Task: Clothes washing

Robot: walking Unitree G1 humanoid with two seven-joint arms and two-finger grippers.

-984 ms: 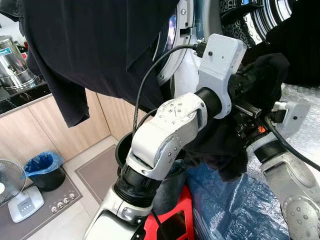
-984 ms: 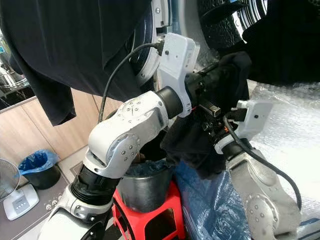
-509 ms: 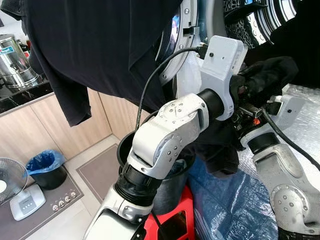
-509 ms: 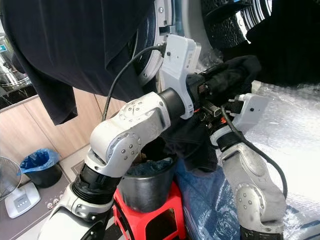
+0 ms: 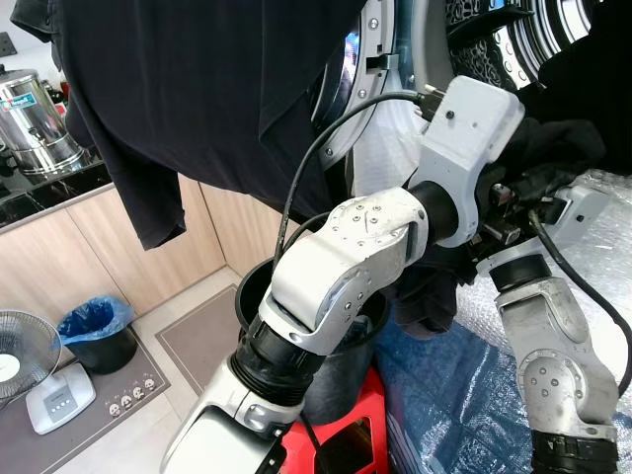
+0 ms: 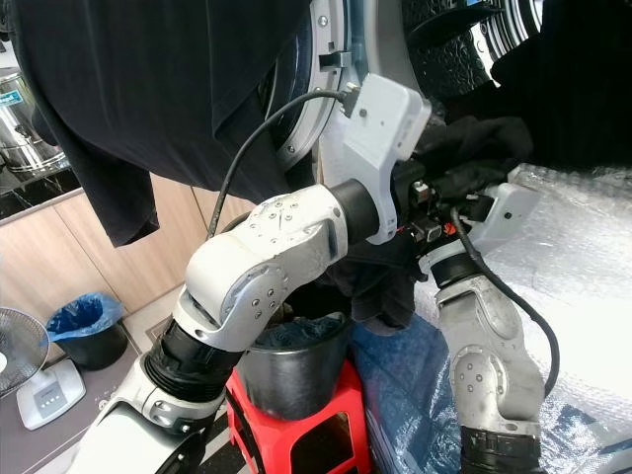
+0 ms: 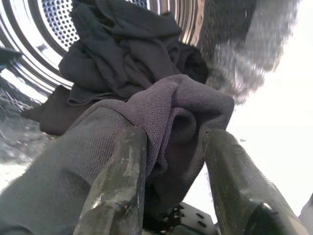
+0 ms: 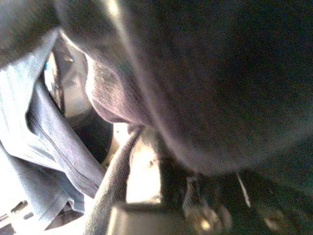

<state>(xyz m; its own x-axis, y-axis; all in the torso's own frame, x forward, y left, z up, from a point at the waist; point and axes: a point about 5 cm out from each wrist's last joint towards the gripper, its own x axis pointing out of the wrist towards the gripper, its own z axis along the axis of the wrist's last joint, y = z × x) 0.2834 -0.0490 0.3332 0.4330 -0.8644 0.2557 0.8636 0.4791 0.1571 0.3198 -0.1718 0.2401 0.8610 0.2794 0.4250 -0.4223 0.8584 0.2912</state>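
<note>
Kitchen corner with pale wood cabinets and a tiled floor; the landmark is the washing machine drum (image 5: 513,44), its door (image 5: 360,89) swung open.

- A large black shirt (image 5: 207,99) hangs across the upper view, in front of the door.
- Below the drum mouth, a dark bucket (image 6: 296,360) sits on a red stool (image 6: 296,439), with bluish cloth inside. Blue plastic sheeting (image 5: 454,395) lies beside the stool, bubble wrap (image 6: 583,296) further right under the drum.
- Well away from the drum, at floor level: a bin with a blue liner (image 5: 94,336) and a small fan (image 5: 20,360).

Task item — a dark grey garment (image 7: 161,117), bunched.
- Left gripper (image 7: 171,176): raised at the drum mouth, fingers (image 7: 120,181) open around a thick fold of the garment, so not clamped on cloth. More dark clothes (image 7: 122,54) already lie inside the drum beyond it.
- Right gripper: raised just beneath the left, against the same bundle; its wrist view is smothered in blurred dark fabric, so cannot tell how its fingers stand.
- The garment's tail (image 6: 380,286) hangs down toward the bucket.

Handling, as a judgement: soft, limp, light; it will drape and trail — likely to snag on the door rim. Best held at the gathered bulk, not by a loose hem.
</note>
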